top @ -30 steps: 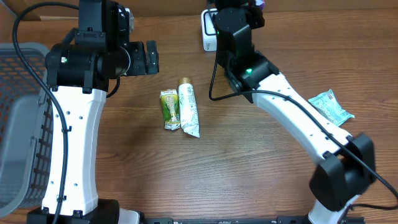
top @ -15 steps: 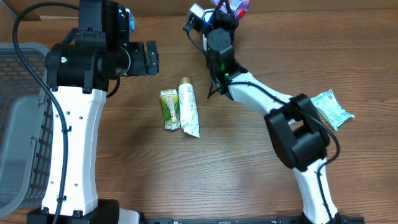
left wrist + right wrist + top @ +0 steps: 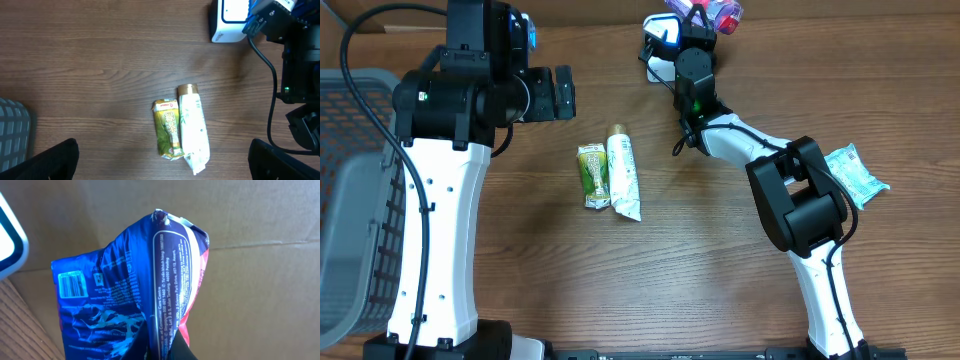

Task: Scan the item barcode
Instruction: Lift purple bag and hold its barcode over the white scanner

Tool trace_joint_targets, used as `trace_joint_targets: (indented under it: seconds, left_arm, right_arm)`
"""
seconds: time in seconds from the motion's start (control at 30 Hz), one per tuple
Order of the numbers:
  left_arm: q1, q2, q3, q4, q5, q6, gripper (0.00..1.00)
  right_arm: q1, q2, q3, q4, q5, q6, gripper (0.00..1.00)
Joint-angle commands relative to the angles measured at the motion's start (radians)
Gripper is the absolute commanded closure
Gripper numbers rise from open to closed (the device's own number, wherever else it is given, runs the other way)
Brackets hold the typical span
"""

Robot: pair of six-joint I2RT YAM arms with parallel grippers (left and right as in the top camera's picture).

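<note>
The right gripper (image 3: 162,346) is clamped on the lower end of a crumpled blue snack packet (image 3: 135,285), holding it up at the far edge of the wooden table (image 3: 720,280). In the right wrist view the packet fills most of the frame, with its small white barcode (image 3: 70,284) on the left part of the face turned to the camera and lines of small print running up a white-edged panel. Brown cardboard lies behind it. A white scanner (image 3: 660,42) stands just to the left of the packet, apart from it.

The left gripper (image 3: 555,93) hangs over the left middle of the table with its jaws spread wide and nothing between them. Below it, near the table's centre, a green packet (image 3: 593,176) and a white tube with a gold cap (image 3: 624,176) lie side by side, touching. A teal packet (image 3: 852,172) lies near the right edge. A grey basket (image 3: 350,200) sits at the far left.
</note>
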Motion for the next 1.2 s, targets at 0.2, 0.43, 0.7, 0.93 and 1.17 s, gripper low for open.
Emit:
trace_joint_targets:
  seconds: [0.2,0.43,0.7,0.93,1.17]
  left_arm:
    - [-0.002,0.002,0.009,0.004,-0.006,0.008,0.0]
    - [-0.002,0.002,0.009,0.004,-0.006,0.008,0.01]
    - [-0.002,0.002,0.009,0.004,-0.006,0.008,0.0]
    - [-0.002,0.002,0.009,0.004,-0.006,0.008,0.0]
    - [-0.002,0.002,0.009,0.004,-0.006,0.008,0.0]
  right_arm:
    - [0.021,-0.015,0.024,0.013,-0.055,0.071,0.96]
    - [0.029,-0.015,0.024,0.014,-0.061,0.103,0.96]
    - [0.029,-0.015,0.024,0.013,-0.061,0.103,0.96]
    - [0.028,-0.015,0.024,0.013,-0.061,0.103,0.96]
    - [0.035,-0.016,0.024,0.014,-0.057,0.142,0.96]
